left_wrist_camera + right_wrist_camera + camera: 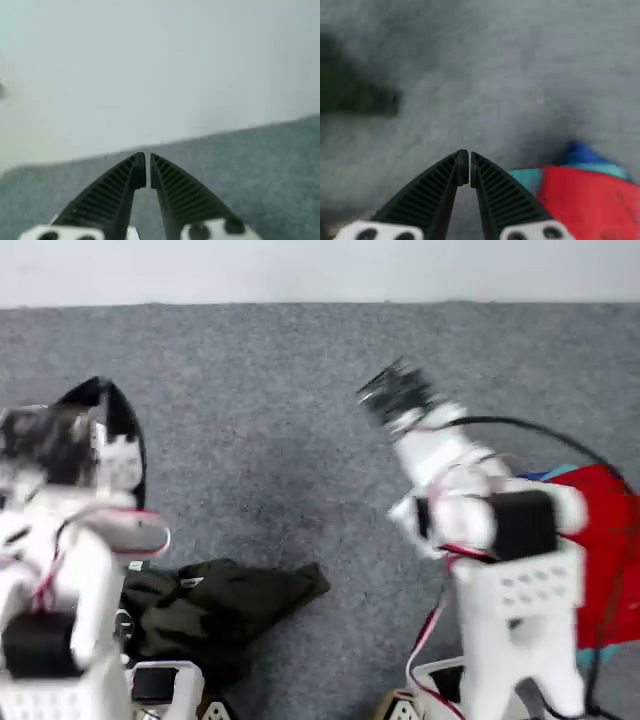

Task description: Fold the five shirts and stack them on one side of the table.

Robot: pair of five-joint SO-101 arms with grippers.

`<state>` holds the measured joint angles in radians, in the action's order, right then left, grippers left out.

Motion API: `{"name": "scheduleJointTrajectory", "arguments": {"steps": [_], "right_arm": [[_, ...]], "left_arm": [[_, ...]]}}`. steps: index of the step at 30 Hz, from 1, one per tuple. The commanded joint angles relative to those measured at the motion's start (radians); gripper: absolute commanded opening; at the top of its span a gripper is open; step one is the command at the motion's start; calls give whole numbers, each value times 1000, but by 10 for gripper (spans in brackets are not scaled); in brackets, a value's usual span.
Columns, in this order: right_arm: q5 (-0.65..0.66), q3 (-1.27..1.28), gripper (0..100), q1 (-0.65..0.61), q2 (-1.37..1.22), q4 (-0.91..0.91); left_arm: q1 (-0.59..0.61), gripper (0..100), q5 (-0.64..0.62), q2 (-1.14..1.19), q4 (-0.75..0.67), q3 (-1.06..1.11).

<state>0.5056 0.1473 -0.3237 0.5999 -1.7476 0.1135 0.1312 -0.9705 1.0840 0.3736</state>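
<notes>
Grey carpeted surface (300,440), pale wall (150,65) along its far edge.

Left tool (148,164): the two ribbed black fingers are pressed together at the tips with only a hairline slit between them, and nothing is in them. It is lifted off the surface and points toward the wall. In the high view it sits at 9 o'clock (105,400).

Right tool (469,161): fingers likewise pressed together, carrying nothing, hanging over bare carpet. In the high view it is just off centre toward 3 o'clock (395,395).

Dark shirt (220,608): a crumpled heap at 7 o'clock, lying against the base of the left arm, with one end trailing out toward the middle. The right wrist view shows it as a dark blur (350,95).

Red shirt (600,540): at 4 o'clock, with blue and teal at its edge, partly behind the right arm. The right wrist view shows it near the right tool, not touching (590,202).

The two shirts lie well apart.
</notes>
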Motion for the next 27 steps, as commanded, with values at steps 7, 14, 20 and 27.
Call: {"name": "scheduleJointTrajectory", "arguments": {"steps": [7, 14, 20, 27], "right_arm": [[5, 480, 192, -503, 4, 312], [2, 537, 192, -627, -137, 484], [-2, 503, 193, -476, -495, 780], [38, 299, 29, -450, -854, 708]], "left_arm": [[158, 13, -9, 141, 160, 31], [486, 13, -9, 147, 301, 27], [562, 13, -5, 147, 414, 27], [560, 13, -5, 147, 414, 28]]}}
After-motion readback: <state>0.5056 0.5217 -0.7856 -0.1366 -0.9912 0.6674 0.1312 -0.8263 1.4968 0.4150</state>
